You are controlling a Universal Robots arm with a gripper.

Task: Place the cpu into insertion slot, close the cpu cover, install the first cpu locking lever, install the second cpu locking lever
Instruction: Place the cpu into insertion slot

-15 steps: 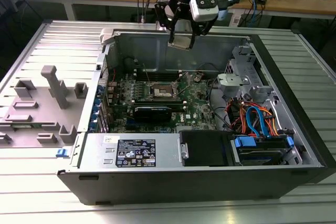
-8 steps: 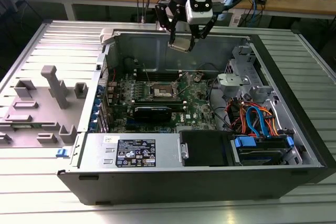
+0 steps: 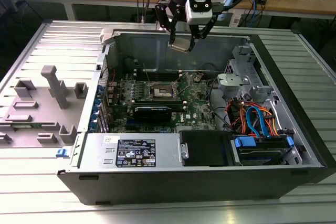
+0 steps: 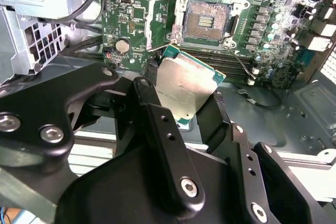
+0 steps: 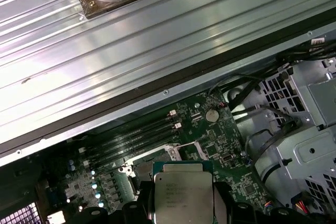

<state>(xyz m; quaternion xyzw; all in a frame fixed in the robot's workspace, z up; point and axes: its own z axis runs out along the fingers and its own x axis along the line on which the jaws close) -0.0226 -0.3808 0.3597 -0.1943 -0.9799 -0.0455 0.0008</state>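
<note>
The gripper (image 3: 182,39) is clamping the cpu (image 3: 179,44) by two edges, holding it tilted above the far side of the open computer case (image 3: 173,182), well apart from the insertion slot (image 3: 161,92) below. Set down skewed or off-centre, the chip could jam and damage that slot.

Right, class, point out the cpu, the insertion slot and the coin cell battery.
cpu (image 4: 184,85), second wrist view, middle of its metal top.
insertion slot (image 4: 206,21), second wrist view, its dark centre.
coin cell battery (image 4: 122,45), second wrist view, its round face.
</note>
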